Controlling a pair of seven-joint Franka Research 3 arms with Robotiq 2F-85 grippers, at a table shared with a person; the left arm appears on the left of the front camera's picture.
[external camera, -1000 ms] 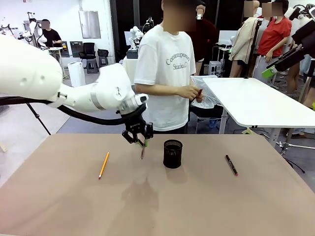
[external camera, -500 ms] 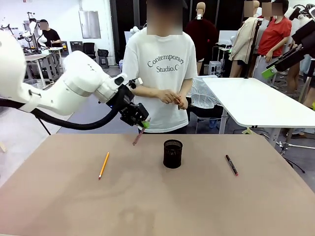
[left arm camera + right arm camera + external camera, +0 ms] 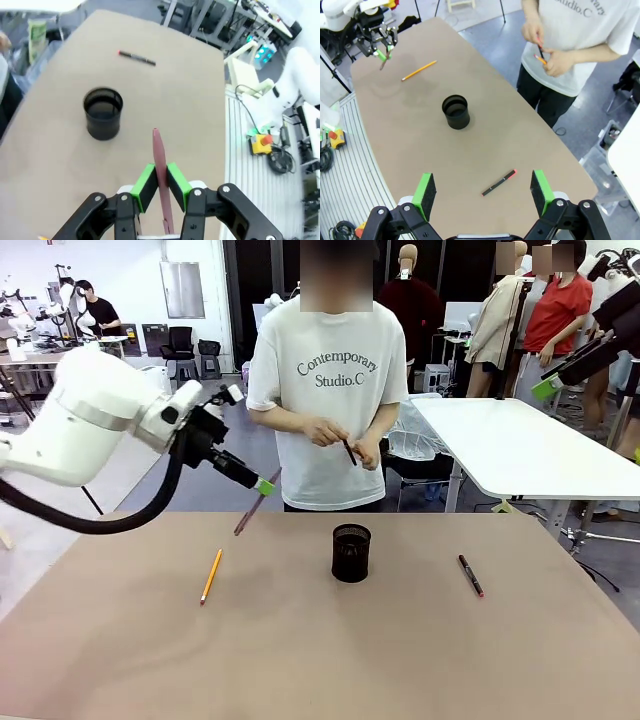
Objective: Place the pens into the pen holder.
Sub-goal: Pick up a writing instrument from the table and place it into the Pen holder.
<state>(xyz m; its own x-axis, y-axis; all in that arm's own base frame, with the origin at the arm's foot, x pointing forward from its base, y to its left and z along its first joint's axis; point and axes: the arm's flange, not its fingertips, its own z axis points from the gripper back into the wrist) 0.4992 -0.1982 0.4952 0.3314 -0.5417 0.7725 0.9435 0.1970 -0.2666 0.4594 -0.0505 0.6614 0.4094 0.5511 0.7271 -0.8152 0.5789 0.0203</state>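
**Front view:** My left gripper (image 3: 262,485) hangs over the far left part of the tabletop (image 3: 320,660). Its jaws are clamped on the dark red-brown pen (image 3: 245,518). The pen slants down and to the left from the green pads, with its lower end over the strip by the far edge. The pen holder (image 3: 351,553) stands upright near the middle, with bare tabletop on all sides of it. The orange-yellow pencil (image 3: 210,576) lies flat, well to the holder's left, its long axis running roughly near to far. The black pen (image 3: 470,576) lies flat, well to the holder's right, also running roughly near to far. A person stands at the far edge with both hands (image 3: 340,437) together on a thin stick.

**Left wrist view:** The held pen runs straight out between the pads. It points past the holder's side, and the holder's mouth is open.

**Right wrist view:** My right gripper (image 3: 482,192) has its jaws spread wide with nothing between them. It is high above the black pen, near the tabletop's edge. There is open surface between the black pen and the holder.
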